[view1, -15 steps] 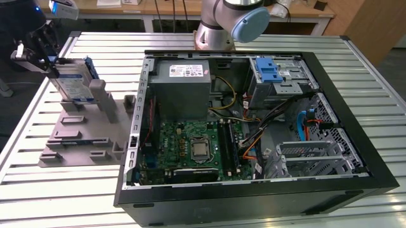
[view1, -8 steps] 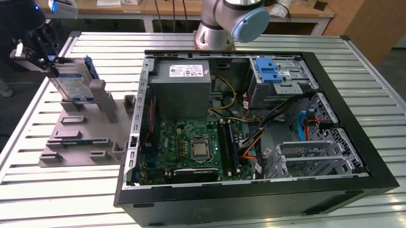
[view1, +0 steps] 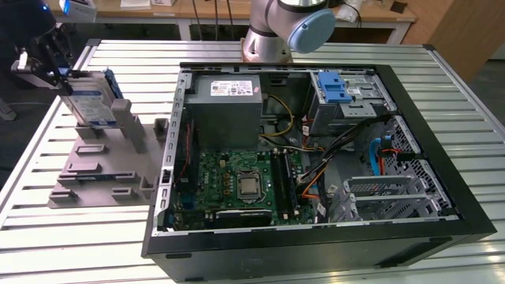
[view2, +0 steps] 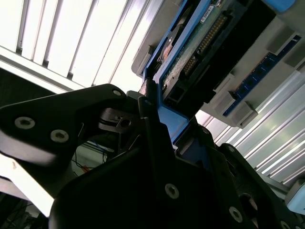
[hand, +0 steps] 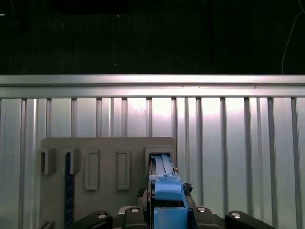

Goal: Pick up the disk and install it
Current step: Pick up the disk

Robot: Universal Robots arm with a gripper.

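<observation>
Gripper [hand: 167,210] reads as clamped on the blue carrier edge of the disk [view1: 91,99]. I take that as a grasp. The disk stands on edge, long axis roughly upright, at a slot of the grey fixture [view1: 94,171] on the exterior view's left. I can't tell if it's clear of the slot. Drive cage [view1: 345,94] is well apart to the right, inside the open case [view1: 316,239].

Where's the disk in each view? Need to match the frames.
Exterior view: the disk stands on edge at the grey fixture, at the exterior view's left.
First wrist view: the disk seen edge-on, blue carrier toward the camera, before the grey fixture.
Second wrist view: the disk's circuit-board side, blue-framed.
Shared landmark: the slatted table.
</observation>
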